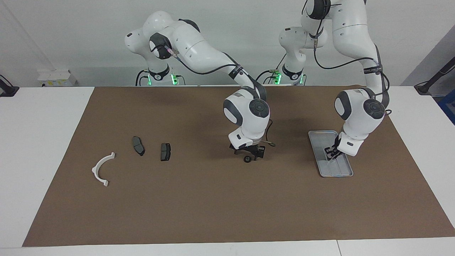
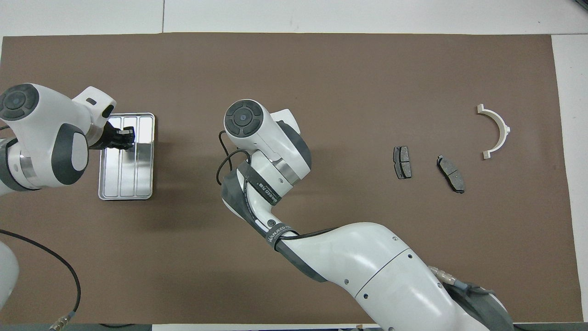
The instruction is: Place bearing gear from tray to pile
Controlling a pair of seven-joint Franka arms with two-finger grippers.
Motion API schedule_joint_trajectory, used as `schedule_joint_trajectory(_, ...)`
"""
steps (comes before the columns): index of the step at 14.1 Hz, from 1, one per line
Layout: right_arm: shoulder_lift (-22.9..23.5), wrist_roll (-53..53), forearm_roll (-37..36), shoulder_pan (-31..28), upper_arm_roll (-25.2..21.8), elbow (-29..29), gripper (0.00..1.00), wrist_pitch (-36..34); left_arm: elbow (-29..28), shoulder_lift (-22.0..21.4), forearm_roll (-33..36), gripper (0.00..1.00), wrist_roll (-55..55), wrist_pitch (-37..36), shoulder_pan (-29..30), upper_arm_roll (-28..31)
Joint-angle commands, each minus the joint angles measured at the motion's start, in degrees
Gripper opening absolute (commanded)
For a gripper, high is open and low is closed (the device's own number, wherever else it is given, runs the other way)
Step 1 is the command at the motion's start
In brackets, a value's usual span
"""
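Observation:
The bearing gear (image 1: pixel 246 159), a small dark ring, is under my right gripper (image 1: pixel 248 156), which is open just above the brown mat at mid-table. In the overhead view the right arm's wrist hides both. The silver tray (image 1: pixel 320 156) lies toward the left arm's end and shows in the overhead view (image 2: pixel 142 184) too; nothing shows in it. My left gripper (image 1: pixel 332 155) hangs low over the tray, also in the overhead view (image 2: pixel 120 139). The pile lies toward the right arm's end: a white bracket (image 1: pixel 101 169) and two dark pads (image 1: pixel 138 145), (image 1: pixel 165 151).
The brown mat (image 1: pixel 213 206) covers most of the white table. The right arm's forearm stretches over the mat from its base to mid-table. A wide bare stretch of mat lies between the gear and the nearest pad (image 2: pixel 402 162).

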Motion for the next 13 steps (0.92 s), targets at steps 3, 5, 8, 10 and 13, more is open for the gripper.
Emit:
schedule_joint_trajectory(3,1.5,2.7,-0.9,0.3,0.1,2.3,0.82,1.3,0.5,-4.7,-0.3,0.03,-1.4,-5.2,0.2,-0.1)
schedule_joint_trajectory(5,1.5,3.7,-0.6,0.4,0.1,2.2,0.63,1.9,0.5,-5.7,-0.3,0.03,-1.4,-6.5,0.1,0.0)
schedule_joint_trajectory(8,1.5,4.2,-0.3,0.2,0.1,1.8,0.38,2.8,0.5,-6.7,-0.3,0.03,-1.7,-7.5,0.0,0.0)
schedule_joint_trajectory(10,1.5,4.2,-0.2,0.1,0.2,1.7,0.00,3.3,0.4,-7.0,-0.3,0.03,-2.3,-7.6,-0.2,0.0)
schedule_joint_trajectory(13,1.5,4.1,-0.5,-0.1,0.1,1.7,0.00,3.2,0.5,-7.0,-0.2,0.03,-3.4,-7.8,-0.5,-0.1)
